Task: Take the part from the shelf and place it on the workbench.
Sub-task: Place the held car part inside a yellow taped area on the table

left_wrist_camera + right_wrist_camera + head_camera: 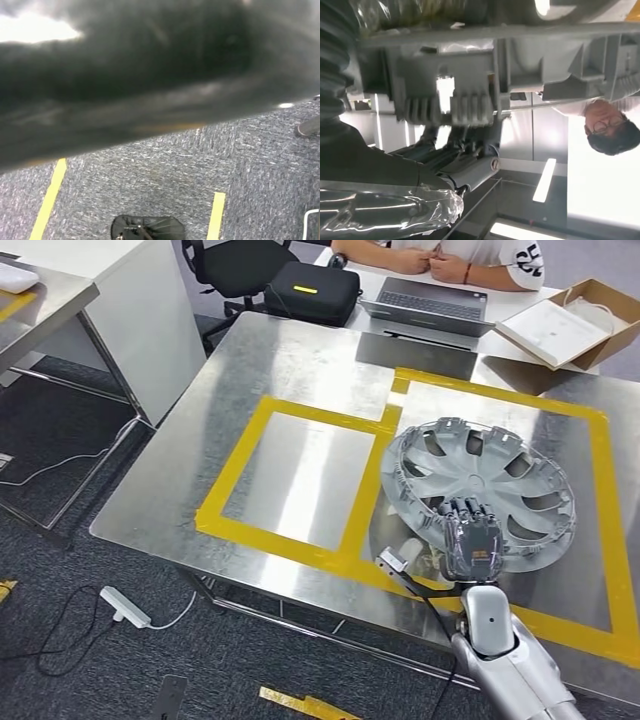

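One hubcap (477,492), silver, spoked, lower right of the head frame, held over the right-hand yellow-taped square of the workbench (302,360); whether its far rim already touches the steel cannot be told. One right hand (472,538), fingers clamped over the near rim of the hubcap, silver forearm rising from the bottom edge; the right wrist view shows the ribbed underside of the part close above the fingers (444,165). Left hand: state cannot be told, its wrist view looking at carpet and yellow floor tape. Step in hand, as judged: setting the part down. To do it well, lower the hubcap level until the whole rim rests inside the taped square, then loosen the fingers and draw the hand out low and straight so the rim is not dragged or tipped off the edge. Count: two taped squares; one laptop (430,302) and one black case (313,290) at top centre; one open cardboard box (573,325) at upper right; one seated person (445,255) behind the bench.
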### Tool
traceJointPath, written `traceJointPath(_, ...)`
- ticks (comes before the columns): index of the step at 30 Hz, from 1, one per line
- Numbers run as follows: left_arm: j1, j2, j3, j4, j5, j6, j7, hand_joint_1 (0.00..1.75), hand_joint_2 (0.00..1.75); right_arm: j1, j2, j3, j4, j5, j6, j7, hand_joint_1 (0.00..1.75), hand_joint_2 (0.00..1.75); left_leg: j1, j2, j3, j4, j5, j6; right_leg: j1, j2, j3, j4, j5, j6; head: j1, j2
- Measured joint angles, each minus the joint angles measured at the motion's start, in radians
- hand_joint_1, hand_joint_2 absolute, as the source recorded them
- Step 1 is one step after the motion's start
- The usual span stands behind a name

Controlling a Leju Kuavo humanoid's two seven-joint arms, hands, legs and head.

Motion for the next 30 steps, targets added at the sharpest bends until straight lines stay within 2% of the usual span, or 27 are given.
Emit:
traceJointPath(2, 0.0, 0.0, 0.0, 0.0, 0.002, 0.0, 0.0, 0.0, 0.0, 0.006, 0.008, -0.021, -0.007, 0.0, 0.002, -0.02, 0.0, 0.0, 0.002, -0.001, 0.002, 0.006, -0.005, -0.008, -0.006, -0.003, 0.048, -0.126, 0.082, 0.008, 0.0, 0.0)
traceJointPath(3, 0.0, 0.001, 0.0, 0.0, 0.003, 0.001, 0.0, 0.0, 0.0, 0.008, 0.013, -0.034, -0.015, 0.0, 0.003, -0.033, 0.0, 0.0, 0.001, -0.001, 0.001, 0.012, -0.009, -0.014, -0.007, -0.004, 0.078, -0.19, 0.108, 0.01, 0.001, 0.0)
traceJointPath(4, 0.0, 0.002, 0.0, 0.0, 0.004, 0.002, 0.0, 0.0, 0.0, 0.01, 0.017, -0.046, -0.023, 0.0, 0.004, -0.046, 0.0, 0.0, -0.002, -0.002, -0.001, 0.017, -0.011, -0.02, -0.009, -0.004, 0.1, -0.234, 0.122, 0.006, 0.002, 0.0)
traceJointPath(7, 0.002, 0.004, 0.0, 0.0, 0.005, 0.008, 0.0, 0.0, 0.0, 0.024, 0.027, -0.072, -0.042, 0.0, 0.007, -0.071, 0.0, 0.0, -0.004, -0.002, -0.006, 0.025, -0.01, -0.033, -0.006, -0.002, 0.112, -0.254, 0.118, -0.019, -0.002, 0.0)
traceJointPath(9, 0.002, 0.005, 0.001, 0.0, 0.005, 0.011, 0.0, 0.0, 0.0, 0.03, 0.031, -0.083, -0.05, 0.0, 0.007, -0.076, 0.0, 0.0, -0.001, -0.001, -0.014, 0.045, -0.028, -0.043, -0.006, -0.003, 0.112, -0.254, 0.121, -0.032, -0.004, 0.0)
traceJointPath(11, 0.003, 0.006, 0.001, 0.0, 0.006, 0.012, 0.0, 0.0, 0.0, 0.031, 0.034, -0.097, -0.065, 0.0, 0.008, -0.081, 0.0, 0.0, 0.002, 0.0, -0.05, 0.133, -0.085, -0.052, -0.008, -0.004, 0.113, -0.255, 0.124, -0.044, -0.006, 0.0)
traceJointPath(13, 0.005, 0.005, 0.001, 0.0, 0.007, 0.012, 0.0, 0.0, 0.0, 0.034, 0.036, -0.106, -0.079, 0.0, 0.009, -0.086, 0.0, 0.0, 0.005, 0.001, -0.103, 0.26, -0.146, -0.057, -0.006, -0.004, 0.112, -0.255, 0.125, -0.048, -0.007, 0.0)
traceJointPath(14, 0.006, 0.004, 0.001, 0.0, 0.009, 0.012, 0.0, 0.0, 0.0, 0.038, 0.036, -0.109, -0.086, 0.0, 0.012, -0.089, 0.0, 0.0, 0.005, 0.001, -0.118, 0.299, -0.157, -0.056, -0.005, -0.004, 0.112, -0.255, 0.125, -0.049, -0.007, 0.0)
traceJointPath(15, 0.008, 0.004, 0.001, 0.0, 0.01, 0.013, 0.0, 0.0, 0.0, 0.043, 0.036, -0.111, -0.093, 0.0, 0.016, -0.093, 0.0, 0.0, 0.006, 0.001, -0.117, 0.305, -0.15, -0.055, -0.005, -0.004, 0.113, -0.255, 0.125, -0.049, -0.007, 0.0)
traceJointPath(16, 0.009, 0.004, 0.001, 0.0, 0.011, 0.013, 0.0, 0.0, 0.0, 0.05, 0.036, -0.115, -0.104, 0.0, 0.021, -0.099, 0.0, 0.0, 0.006, 0.001, -0.099, 0.274, -0.127, -0.051, -0.004, -0.003, 0.113, -0.255, 0.125, -0.049, -0.007, 0.0)
traceJointPath(18, 0.01, 0.006, 0.001, 0.0, 0.013, 0.014, -0.002, 0.0, 0.0, 0.061, 0.036, -0.126, -0.127, 0.0, 0.031, -0.113, 0.0, 0.0, 0.003, 0.001, -0.029, 0.146, -0.066, -0.04, -0.003, -0.002, 0.115, -0.254, 0.125, -0.046, -0.007, 0.0)
traceJointPath(19, 0.01, 0.007, 0.001, 0.0, 0.013, 0.014, -0.003, 0.0, 0.0, 0.064, 0.036, -0.131, -0.136, 0.0, 0.035, -0.118, 0.0, 0.0, 0.002, 0.001, 0.001, 0.088, -0.05, -0.036, -0.001, -0.002, 0.114, -0.253, 0.125, -0.043, -0.007, 0.0)
traceJointPath(21, 0.01, 0.008, 0.001, 0.0, 0.014, 0.014, -0.004, 0.0, 0.0, 0.069, 0.036, -0.138, -0.15, 0.0, 0.038, -0.123, 0.0, 0.0, -0.001, 0.001, 0.024, 0.038, -0.047, -0.032, 0.001, -0.002, 0.11, -0.253, 0.127, -0.032, -0.006, 0.0)
traceJointPath(23, 0.012, 0.007, 0.001, 0.0, 0.014, 0.014, -0.005, 0.0, 0.0, 0.075, 0.036, -0.144, -0.161, 0.0, 0.039, -0.125, 0.0, 0.0, 0.001, 0.002, 0.025, 0.029, -0.045, -0.026, 0.0, -0.002, 0.107, -0.256, 0.127, -0.02, -0.005, 0.0)
traceJointPath(24, 0.013, 0.007, 0.002, 0.0, 0.014, 0.014, -0.005, 0.0, 0.0, 0.076, 0.036, -0.147, -0.167, 0.0, 0.039, -0.125, 0.0, 0.0, 0.003, 0.002, 0.026, 0.025, -0.042, -0.021, 0.0, -0.003, 0.102, -0.247, 0.118, -0.015, -0.005, 0.0)
traceJointPath(25, 0.013, 0.007, 0.002, 0.0, 0.014, 0.014, -0.006, 0.0, 0.0, 0.076, 0.036, -0.15, -0.172, 0.0, 0.039, -0.126, 0.0, 0.0, 0.005, 0.003, 0.028, 0.021, -0.04, -0.016, 0.0, -0.003, 0.089, -0.219, 0.099, -0.011, -0.003, 0.0)
traceJointPath(26, 0.013, 0.007, 0.002, 0.0, 0.014, 0.014, -0.006, 0.0, 0.0, 0.076, 0.036, -0.152, -0.175, 0.0, 0.039, -0.126, 0.0, 0.0, 0.007, 0.004, 0.029, 0.019, -0.038, -0.012, -0.001, -0.003, 0.064, -0.167, 0.069, -0.007, -0.003, 0.0)
traceJointPath(28, 0.013, 0.008, 0.002, 0.0, 0.016, 0.014, -0.006, 0.0, 0.0, 0.08, 0.036, -0.154, -0.177, 0.0, 0.039, -0.126, 0.0, 0.0, 0.005, 0.004, 0.028, 0.019, -0.038, -0.009, -0.001, -0.003, 0.002, -0.03, 0.009, -0.002, -0.001, 0.0)
traceJointPath(29, 0.014, 0.007, 0.003, 0.0, 0.016, 0.014, -0.006, 0.0, 0.0, 0.083, 0.036, -0.155, -0.177, 0.0, 0.039, -0.126, 0.0, 0.0, 0.004, 0.004, 0.028, 0.02, -0.038, -0.009, -0.001, -0.003, -0.021, 0.019, -0.004, -0.001, -0.002, 0.0)
traceJointPath(30, 0.015, 0.007, 0.003, 0.0, 0.016, 0.013, -0.006, 0.0, 0.0, 0.085, 0.036, -0.156, -0.177, 0.0, 0.039, -0.126, 0.0, 0.0, 0.004, 0.004, 0.029, 0.02, -0.038, -0.009, -0.001, -0.003, -0.027, 0.029, 0.003, 0.0, -0.001, 0.0)
